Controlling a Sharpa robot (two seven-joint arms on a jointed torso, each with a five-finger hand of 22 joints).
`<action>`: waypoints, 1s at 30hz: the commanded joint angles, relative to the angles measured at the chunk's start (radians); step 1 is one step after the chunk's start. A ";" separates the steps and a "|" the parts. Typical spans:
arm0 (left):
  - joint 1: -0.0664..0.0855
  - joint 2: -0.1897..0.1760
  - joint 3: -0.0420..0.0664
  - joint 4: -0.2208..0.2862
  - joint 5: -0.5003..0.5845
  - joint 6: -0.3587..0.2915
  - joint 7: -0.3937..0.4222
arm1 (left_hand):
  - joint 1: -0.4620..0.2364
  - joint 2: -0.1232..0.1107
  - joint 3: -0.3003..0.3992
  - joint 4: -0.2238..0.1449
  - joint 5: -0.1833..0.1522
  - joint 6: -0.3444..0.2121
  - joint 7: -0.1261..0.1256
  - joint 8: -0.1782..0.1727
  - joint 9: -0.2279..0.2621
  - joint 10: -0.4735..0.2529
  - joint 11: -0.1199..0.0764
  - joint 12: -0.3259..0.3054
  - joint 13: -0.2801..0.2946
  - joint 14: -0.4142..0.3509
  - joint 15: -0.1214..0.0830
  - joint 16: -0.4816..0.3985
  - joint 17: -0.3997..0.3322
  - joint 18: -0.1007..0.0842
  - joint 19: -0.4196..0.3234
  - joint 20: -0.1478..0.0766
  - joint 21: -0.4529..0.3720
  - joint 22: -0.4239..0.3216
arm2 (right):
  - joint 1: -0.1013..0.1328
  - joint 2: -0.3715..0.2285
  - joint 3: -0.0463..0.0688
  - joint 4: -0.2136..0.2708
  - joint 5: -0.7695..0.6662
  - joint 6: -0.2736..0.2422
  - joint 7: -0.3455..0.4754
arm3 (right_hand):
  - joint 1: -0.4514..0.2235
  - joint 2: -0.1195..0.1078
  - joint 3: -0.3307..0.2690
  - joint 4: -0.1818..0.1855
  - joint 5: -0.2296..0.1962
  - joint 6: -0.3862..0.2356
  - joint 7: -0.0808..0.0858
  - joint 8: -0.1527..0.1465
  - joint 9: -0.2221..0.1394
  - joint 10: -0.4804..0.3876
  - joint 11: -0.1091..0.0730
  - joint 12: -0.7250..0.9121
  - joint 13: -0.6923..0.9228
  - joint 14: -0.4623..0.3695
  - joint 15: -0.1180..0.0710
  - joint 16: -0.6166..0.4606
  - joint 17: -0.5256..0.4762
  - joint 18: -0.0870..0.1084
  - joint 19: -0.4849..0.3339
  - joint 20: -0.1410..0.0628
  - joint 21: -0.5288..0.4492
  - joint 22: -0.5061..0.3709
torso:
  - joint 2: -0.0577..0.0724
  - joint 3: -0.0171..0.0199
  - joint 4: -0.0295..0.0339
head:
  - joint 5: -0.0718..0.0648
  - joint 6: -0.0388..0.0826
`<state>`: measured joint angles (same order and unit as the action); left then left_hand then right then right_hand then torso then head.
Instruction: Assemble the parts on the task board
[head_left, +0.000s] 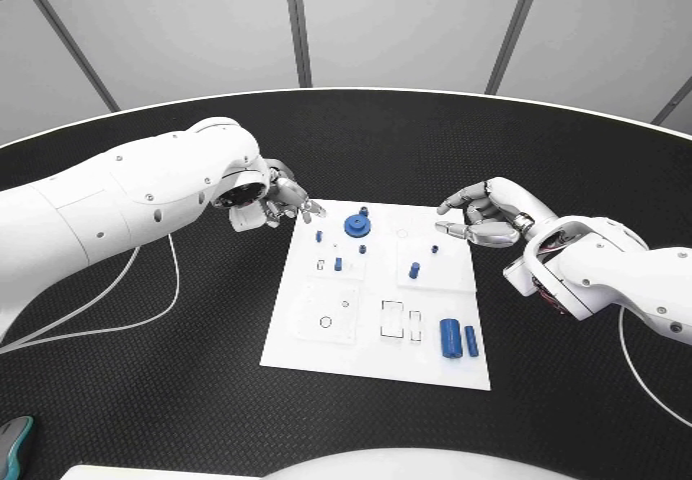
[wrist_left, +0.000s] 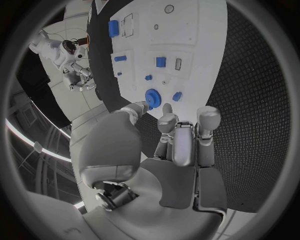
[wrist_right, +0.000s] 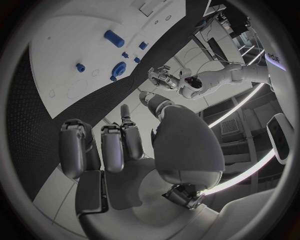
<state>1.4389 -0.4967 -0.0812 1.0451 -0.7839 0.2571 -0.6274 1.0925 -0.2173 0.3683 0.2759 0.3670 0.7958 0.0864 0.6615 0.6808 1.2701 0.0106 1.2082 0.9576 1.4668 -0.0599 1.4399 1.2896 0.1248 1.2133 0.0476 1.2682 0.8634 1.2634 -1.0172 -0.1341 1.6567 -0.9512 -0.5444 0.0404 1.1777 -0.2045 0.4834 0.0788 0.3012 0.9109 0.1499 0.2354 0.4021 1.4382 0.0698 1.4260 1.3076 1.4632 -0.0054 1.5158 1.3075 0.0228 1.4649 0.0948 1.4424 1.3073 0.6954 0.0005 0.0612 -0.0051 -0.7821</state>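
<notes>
Even, cool overhead light — soft shadows, faint glare on the task board (head_left: 378, 340), fisheye-bent wrist-view rims.

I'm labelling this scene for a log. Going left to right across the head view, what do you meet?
Left robot hand → blue round part at the task board's far edge → small blue peg → right robot hand.

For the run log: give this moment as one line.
left hand: open, at board's far-left corner | right hand: open, at far-right corner | board: blue parts on it, none held
</notes>
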 joint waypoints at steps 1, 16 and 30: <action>0.002 0.026 0.000 -0.040 -0.020 0.001 0.011 | 0.016 -0.001 -0.006 0.002 0.001 -0.008 0.006 -0.011 -0.007 -0.013 0.003 -0.008 -0.010 0.034 0.009 -0.005 -0.004 0.012 -0.008 0.000 -0.005 -0.005 | 0.000 0.001 0.000 0.000 0.000 0.000 0.000 | -0.007 0.000 -0.001 0.006 0.004 -0.009 0.001 0.006 -0.001 -0.001 -0.005 -0.006 0.111 0.076 -0.007 -0.006 0.130 0.017 0.038 -0.005 -0.004 0.119 | 0.003 0.0008 -0.0008 | 0.003 0.009; -0.013 0.110 0.000 -0.171 -0.134 0.001 0.069 | 0.024 -0.013 -0.028 0.009 -0.011 -0.009 0.011 -0.021 -0.025 -0.023 0.009 -0.012 -0.020 0.032 0.014 -0.006 -0.006 0.013 -0.010 0.004 -0.007 -0.007 | 0.000 0.001 0.000 0.007 0.000 -0.003 -0.002 | -0.007 0.001 -0.001 0.007 0.005 -0.009 0.001 0.006 -0.001 -0.001 -0.005 -0.006 0.112 0.076 -0.007 -0.006 0.131 0.017 0.038 -0.005 -0.003 0.120 | 0.017 -0.0022 -0.0050 | 0.011 0.019; -0.048 0.143 -0.002 -0.227 -0.171 -0.003 0.094 | 0.028 -0.010 -0.048 0.012 -0.045 -0.003 0.011 -0.025 -0.039 -0.021 0.009 -0.007 -0.018 0.032 0.015 -0.004 -0.004 0.012 -0.006 0.005 -0.003 0.000 | 0.000 0.003 0.000 0.011 0.000 -0.004 -0.002 | -0.007 0.001 -0.001 0.007 0.005 -0.009 0.001 0.006 -0.001 -0.001 -0.005 -0.006 0.112 0.076 -0.007 -0.006 0.131 0.017 0.038 -0.005 -0.003 0.120 | 0.028 -0.0071 -0.0120 | 0.010 0.027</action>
<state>1.3920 -0.3544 -0.0827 0.8191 -0.9550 0.2542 -0.5334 1.1114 -0.2272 0.3270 0.2868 0.3292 0.7896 0.0927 0.6408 0.6427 1.2541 0.0195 1.1995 0.9387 1.4667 -0.0529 1.4399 1.2852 0.1249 1.2102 0.0507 1.2632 0.8630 1.2635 -1.0140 -0.1340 1.6676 -0.9512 -0.5480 0.0380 1.1777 -0.2045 0.4834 0.0787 0.3011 0.9109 0.1499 0.2354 0.4022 1.4383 0.0697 1.4260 1.3074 1.4632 -0.0054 1.5158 1.3074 0.0228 1.4649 0.0948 1.4424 1.3073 0.7198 -0.0049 0.0506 0.0055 -0.7565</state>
